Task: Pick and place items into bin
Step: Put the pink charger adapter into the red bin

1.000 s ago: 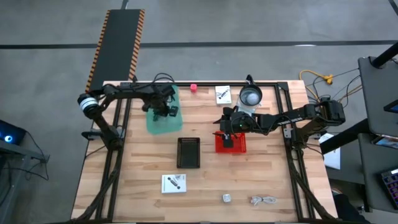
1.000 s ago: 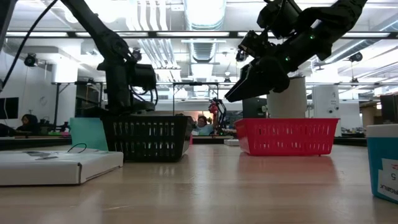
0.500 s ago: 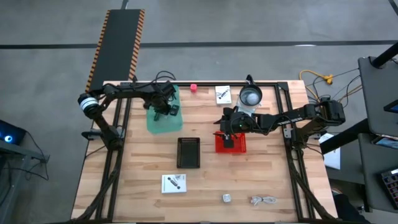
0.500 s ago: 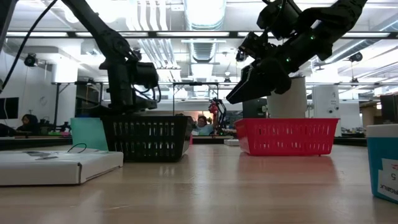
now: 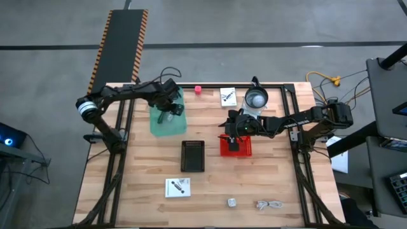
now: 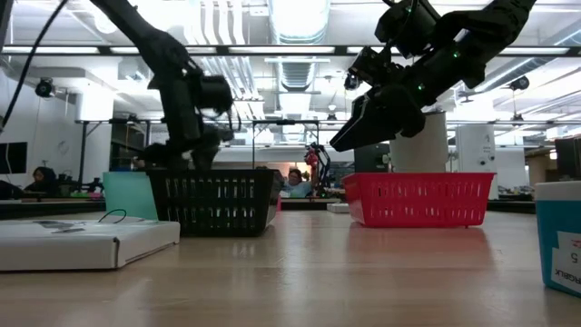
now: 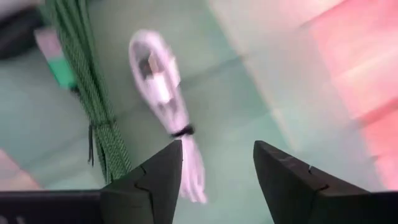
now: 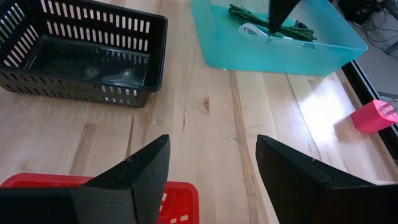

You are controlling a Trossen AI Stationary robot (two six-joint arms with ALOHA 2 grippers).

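Observation:
My left gripper (image 7: 217, 152) is open above the teal bin (image 5: 159, 126). On the bin's floor below it lie a white cable bundle (image 7: 161, 87) and a green cable bundle (image 7: 81, 81). My right gripper (image 8: 211, 146) hangs open above the red basket (image 5: 236, 147) with nothing between its fingers. Loose items lie flat on the table: a white card (image 5: 178, 187) and a silver cube (image 5: 232, 202) near the front, a cable bundle (image 5: 270, 204) at the front right, and a second white card (image 5: 227, 97) and a pink blob (image 5: 198, 90) at the far edge.
A black basket (image 5: 193, 156) stands at the table's middle, between the teal bin and the red basket. A clear jug (image 5: 256, 98) stands at the far edge, just beyond my right arm. Bare wood lies along the left side and the middle front.
My left gripper has shifted a little toward the table's far edge over the teal bin, and its arm shows blurred in the low view. My right arm has kept still.

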